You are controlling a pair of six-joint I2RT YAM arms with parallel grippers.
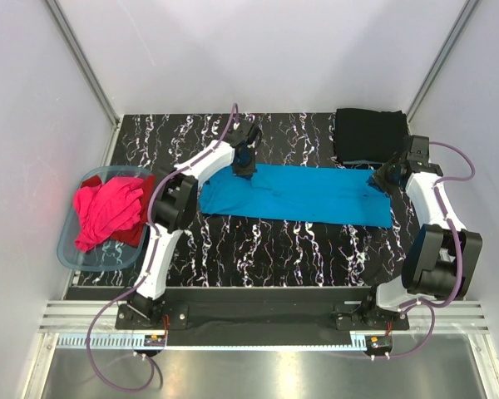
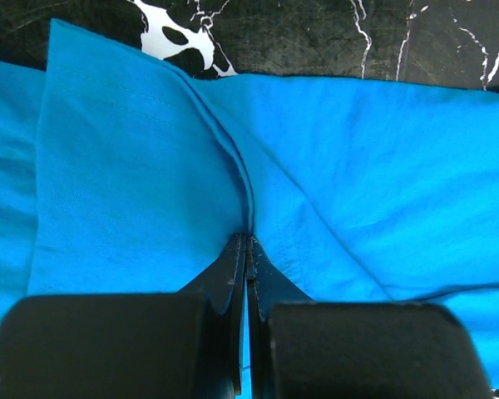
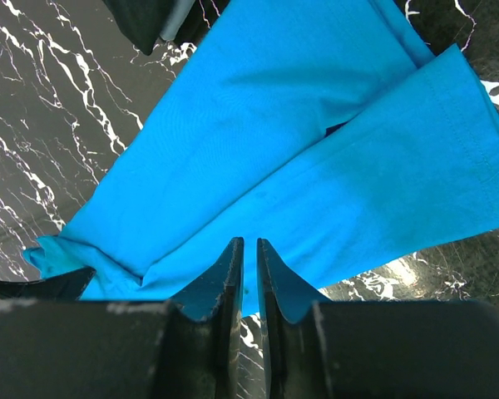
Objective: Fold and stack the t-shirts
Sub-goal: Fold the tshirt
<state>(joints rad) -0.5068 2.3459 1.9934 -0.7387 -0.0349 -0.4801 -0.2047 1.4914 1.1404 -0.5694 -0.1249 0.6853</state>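
A turquoise-blue t-shirt [image 1: 299,195] lies stretched in a long band across the middle of the table. My left gripper [image 1: 244,164] is at the left part of its back side, well in from the left edge, shut on a raised fold of the turquoise cloth [image 2: 150,166], which puckers up into the fingertips [image 2: 235,258]. My right gripper [image 1: 381,179] hovers over the shirt's right end [image 3: 299,150], jaws a narrow gap apart with flat cloth and table showing through, holding nothing. A folded black t-shirt [image 1: 368,135] lies at the back right. Magenta-pink [image 1: 108,212] and red [image 1: 145,204] shirts are heaped in the tub.
A translucent pale-blue plastic tub [image 1: 71,253] stands at the table's left edge. White walls close in the back and both sides. Black marbled tabletop [image 1: 274,249] shows in front of the turquoise shirt.
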